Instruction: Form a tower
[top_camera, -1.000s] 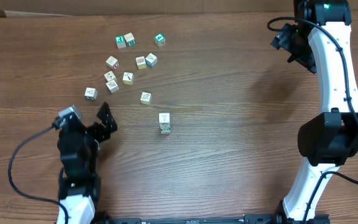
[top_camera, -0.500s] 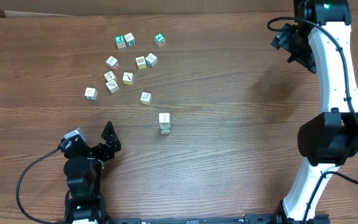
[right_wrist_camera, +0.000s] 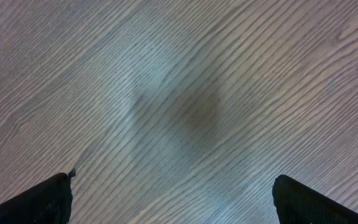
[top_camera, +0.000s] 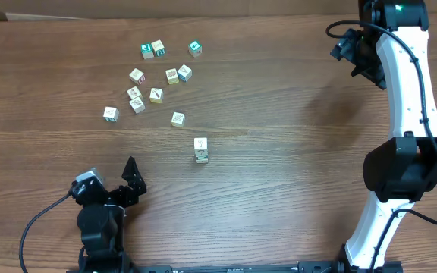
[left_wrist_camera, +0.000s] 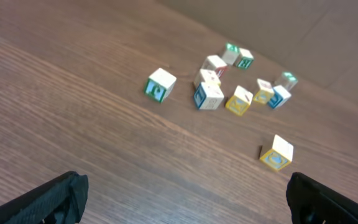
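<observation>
The tower [top_camera: 201,149] stands as a narrow column of pale printed cubes near the table's middle; from overhead only its top face and a little of one side show. My left gripper [top_camera: 128,186] is open and empty near the front left, well to the tower's lower left. In the left wrist view its jaws [left_wrist_camera: 185,194] stand wide over bare wood, and the tower is outside that view. My right gripper [top_camera: 353,54] hangs open and empty at the far right. Its wrist view [right_wrist_camera: 173,194] holds only tabletop.
Several loose cubes [top_camera: 156,95] lie scattered at the back left, beyond the tower; the left wrist view shows them [left_wrist_camera: 209,96] ahead of the fingers. One single cube [top_camera: 177,119] lies closest to the tower. The right arm's white links [top_camera: 412,114] run along the right side.
My left arm has drawn back toward the table's front edge, away from the cubes, its gripper still open. The right arm and the tower have not moved.
</observation>
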